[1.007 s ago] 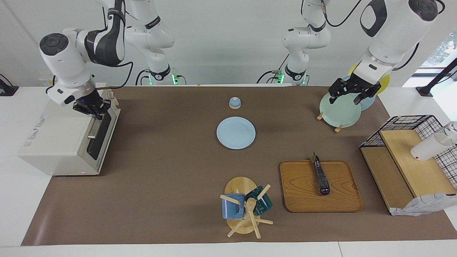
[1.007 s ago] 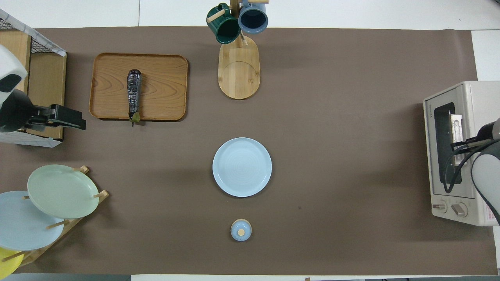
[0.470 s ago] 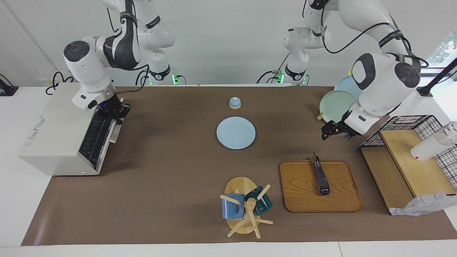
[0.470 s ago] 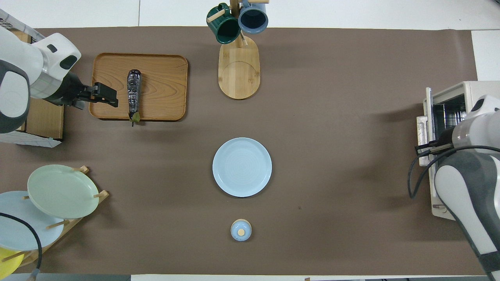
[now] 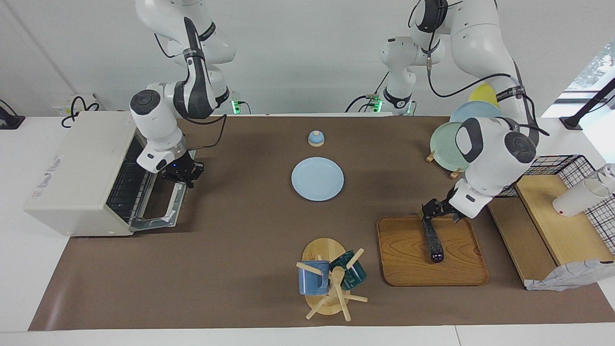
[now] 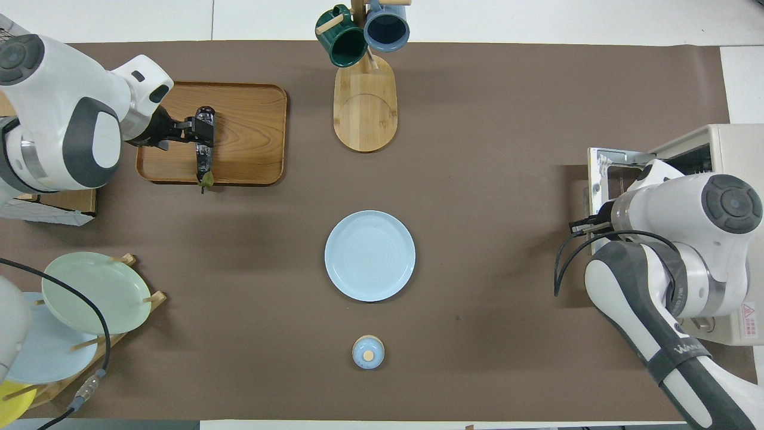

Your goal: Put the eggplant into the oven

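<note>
I see my left pincer, spread apart, low over the eggplant, which lies on the wooden tray near its robot-side edge. My right pincer, pinched together, sits at the top edge of the oven door, dropped open onto the tabletop. Bare tabletop lies between tray and oven, save the blue plate and the mug rack.

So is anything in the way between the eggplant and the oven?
Nothing visible: the oven door is down, held by the shut right gripper. The open left gripper is over the eggplant on its tray.
</note>
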